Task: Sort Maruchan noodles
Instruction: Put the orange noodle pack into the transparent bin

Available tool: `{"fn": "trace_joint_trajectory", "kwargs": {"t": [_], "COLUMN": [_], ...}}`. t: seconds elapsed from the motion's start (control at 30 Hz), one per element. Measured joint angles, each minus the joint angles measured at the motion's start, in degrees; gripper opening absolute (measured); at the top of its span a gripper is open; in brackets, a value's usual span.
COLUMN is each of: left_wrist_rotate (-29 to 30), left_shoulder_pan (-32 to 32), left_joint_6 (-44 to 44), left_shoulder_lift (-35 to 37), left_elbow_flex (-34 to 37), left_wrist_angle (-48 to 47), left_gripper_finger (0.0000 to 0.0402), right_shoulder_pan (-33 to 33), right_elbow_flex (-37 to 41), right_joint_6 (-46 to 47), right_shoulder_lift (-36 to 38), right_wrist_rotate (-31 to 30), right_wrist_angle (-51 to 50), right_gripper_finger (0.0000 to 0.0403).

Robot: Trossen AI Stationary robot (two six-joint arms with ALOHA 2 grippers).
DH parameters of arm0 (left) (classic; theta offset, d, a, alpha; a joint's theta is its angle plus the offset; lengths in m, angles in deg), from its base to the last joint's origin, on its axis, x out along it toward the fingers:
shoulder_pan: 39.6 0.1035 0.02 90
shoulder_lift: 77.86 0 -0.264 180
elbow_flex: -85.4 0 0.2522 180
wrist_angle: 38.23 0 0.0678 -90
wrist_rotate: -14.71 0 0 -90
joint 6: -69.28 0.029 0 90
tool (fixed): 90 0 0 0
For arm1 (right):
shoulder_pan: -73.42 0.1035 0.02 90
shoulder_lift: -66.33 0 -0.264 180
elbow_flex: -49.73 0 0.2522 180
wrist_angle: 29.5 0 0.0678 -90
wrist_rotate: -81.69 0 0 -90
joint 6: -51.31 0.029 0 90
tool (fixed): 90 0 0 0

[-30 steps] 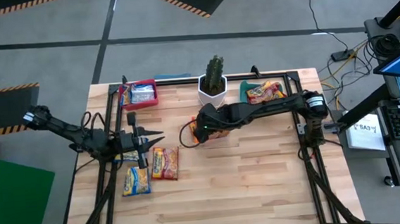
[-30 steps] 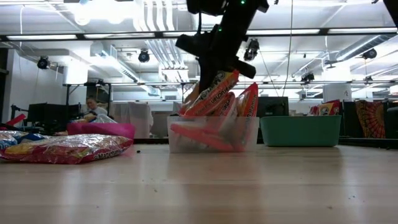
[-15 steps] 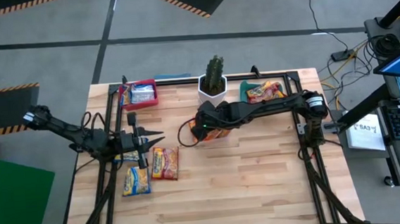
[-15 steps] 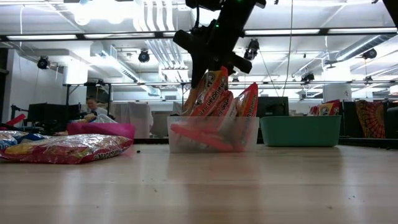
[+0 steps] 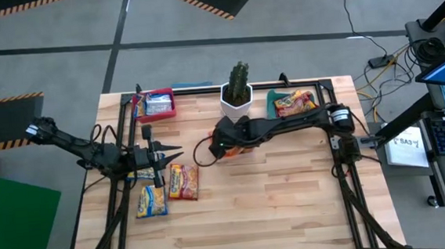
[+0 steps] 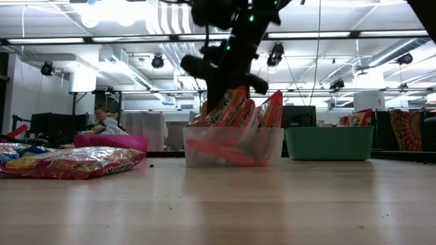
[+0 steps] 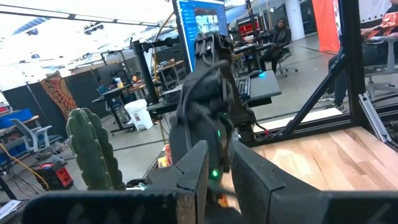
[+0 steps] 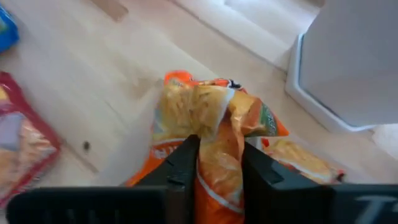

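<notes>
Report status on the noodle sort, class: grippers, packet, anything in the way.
Right gripper shut on orange packet over the clear bin. Left gripper idle over loose packets. White cactus pot beside the bin.

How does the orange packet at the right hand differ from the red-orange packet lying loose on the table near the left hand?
The orange packet stands on end in the clear bin, crumpled between the right hand's fingers; the red-orange packet lies flat on the bare table. The orange one leans among other packets in the bin; the red-orange one lies beside a yellow packet, touched by neither hand. Both are noodle packets.
</notes>
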Motion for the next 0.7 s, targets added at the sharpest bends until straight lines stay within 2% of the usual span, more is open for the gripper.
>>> {"fn": "trace_joint_trajectory", "kwargs": {"t": [0.13, 0.23, 0.57, 0.7], "left_wrist_rotate": [0.0, 0.0, 0.0, 0.0], "left_shoulder_pan": [0.0, 0.0, 0.0, 0.0], "left_joint_6": [0.0, 0.0, 0.0, 0.0], "left_shoulder_lift": [0.0, -0.06, -0.11, -0.11], "left_elbow_flex": [0.0, 0.0, 0.02, 0.02], "left_wrist_angle": [-0.01, -0.02, 0.02, 0.02], "left_gripper_finger": [0.0052, 0.0052, 0.0052, 0.0052], "right_shoulder_pan": [0.0, 0.0, 0.0, 0.02], "right_elbow_flex": [-0.59, -1.09, -1.09, -1.09], "right_joint_6": [-0.31, -0.35, -0.85, -0.98], "right_shoulder_lift": [-2.08, -2.31, -0.22, 2.23], "right_wrist_rotate": [0.07, 0.14, 0.22, -0.55], "right_wrist_angle": [-0.23, -0.35, -0.68, -0.55], "right_gripper_finger": [0.005, 0.0056, 0.016, 0.0185]}}
